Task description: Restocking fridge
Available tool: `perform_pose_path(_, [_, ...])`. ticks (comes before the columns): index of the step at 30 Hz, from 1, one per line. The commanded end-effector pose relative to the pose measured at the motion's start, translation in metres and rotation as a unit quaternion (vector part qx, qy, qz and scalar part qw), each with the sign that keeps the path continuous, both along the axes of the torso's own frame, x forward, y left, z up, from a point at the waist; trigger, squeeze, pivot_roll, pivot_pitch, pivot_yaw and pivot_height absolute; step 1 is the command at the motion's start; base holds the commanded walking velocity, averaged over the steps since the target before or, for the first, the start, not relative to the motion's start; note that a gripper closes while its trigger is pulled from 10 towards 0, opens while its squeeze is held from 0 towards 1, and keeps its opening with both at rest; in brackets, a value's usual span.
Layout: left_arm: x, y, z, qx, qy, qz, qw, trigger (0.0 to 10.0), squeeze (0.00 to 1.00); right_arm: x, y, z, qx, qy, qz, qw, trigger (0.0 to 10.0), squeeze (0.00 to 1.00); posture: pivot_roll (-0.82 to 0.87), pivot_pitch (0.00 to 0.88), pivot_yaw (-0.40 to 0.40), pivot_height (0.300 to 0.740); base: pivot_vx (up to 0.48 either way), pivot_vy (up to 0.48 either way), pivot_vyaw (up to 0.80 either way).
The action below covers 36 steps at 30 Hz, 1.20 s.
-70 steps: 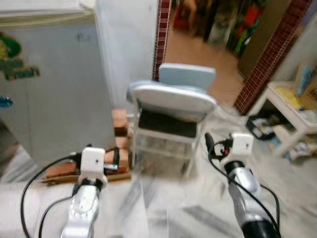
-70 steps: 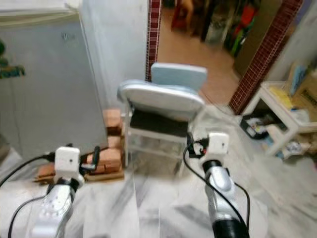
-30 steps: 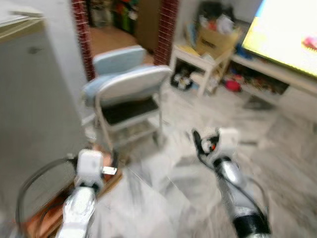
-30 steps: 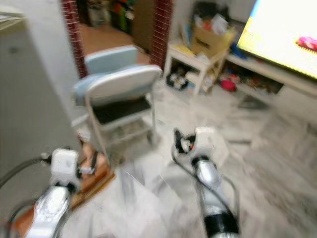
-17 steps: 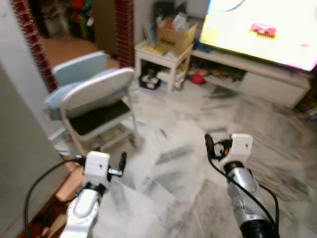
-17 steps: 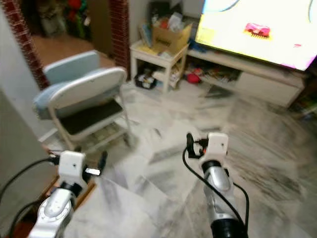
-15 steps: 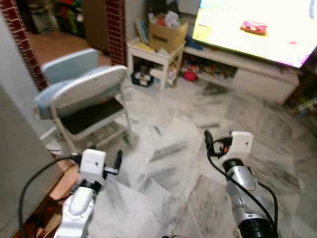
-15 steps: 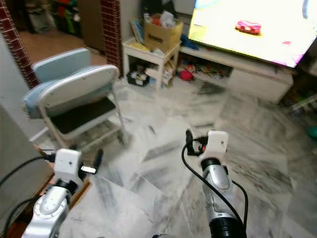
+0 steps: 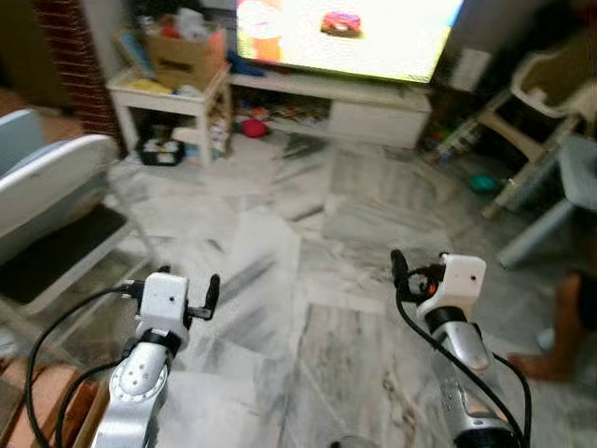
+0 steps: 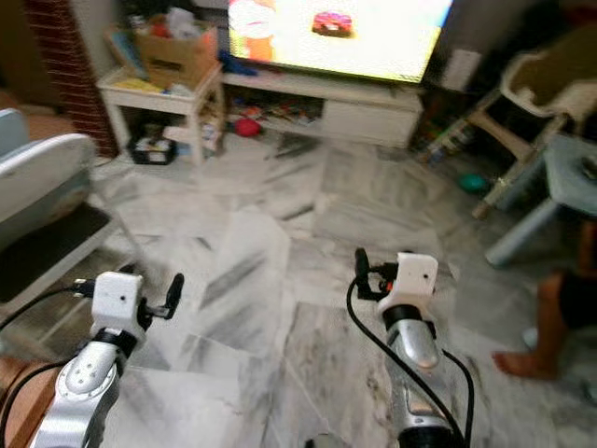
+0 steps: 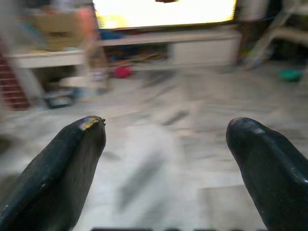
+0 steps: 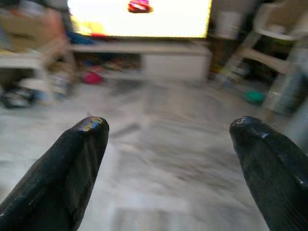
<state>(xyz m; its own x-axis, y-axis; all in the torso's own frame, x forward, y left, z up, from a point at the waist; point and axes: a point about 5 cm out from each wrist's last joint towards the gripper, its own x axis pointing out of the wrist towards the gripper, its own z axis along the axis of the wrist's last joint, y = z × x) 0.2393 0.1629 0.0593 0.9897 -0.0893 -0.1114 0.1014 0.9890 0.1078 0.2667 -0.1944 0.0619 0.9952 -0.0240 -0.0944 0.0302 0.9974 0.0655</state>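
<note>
Over marble floor (image 9: 308,280), both grippers (left gripper (image 11: 166,144), right gripper (image 12: 168,144)) gape, empty.

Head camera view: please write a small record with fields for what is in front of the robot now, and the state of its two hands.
place: living room, marble tile floor
ahead: lit television on low white cabinet
left side: white side table with cardboard box; folding chair
right side: person's leg; pale blue stool
left hand: open, holds nothing
right hand: open, holds nothing
</note>
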Motion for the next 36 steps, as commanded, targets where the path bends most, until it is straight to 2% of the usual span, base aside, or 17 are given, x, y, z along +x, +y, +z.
perform_pose_path(1, [-0.002,0.0057,-0.0029,0.013,0.006,0.016,1.0,10.0,0.0,0.0013,0.0024,0.002,0.008,-0.003,0.005,1.0,10.0,0.0,0.04,0.0,-0.041,0.74,0.0,0.0,0.0])
perform_pose_path(9, [-0.0057,0.0061,-0.007,0.008,0.017,0.022,1.0,10.0,0.0,0.0008,0.0048,0.0032,0.007,0.001,0.008,1.0,10.0,0.0,0.04,0.0,-0.044,0.74,0.0,0.0,0.0])
perform_pose_path(36, [-0.0054,0.0074,-0.0078,0.012,0.02,0.029,0.999,10.0,0.0,0.0071,0.0041,0.0042,0.003,0.005,0.012,1.0,10.0,0.0,0.04,0.0,-0.054,0.74,0.0,0.0,0.0])
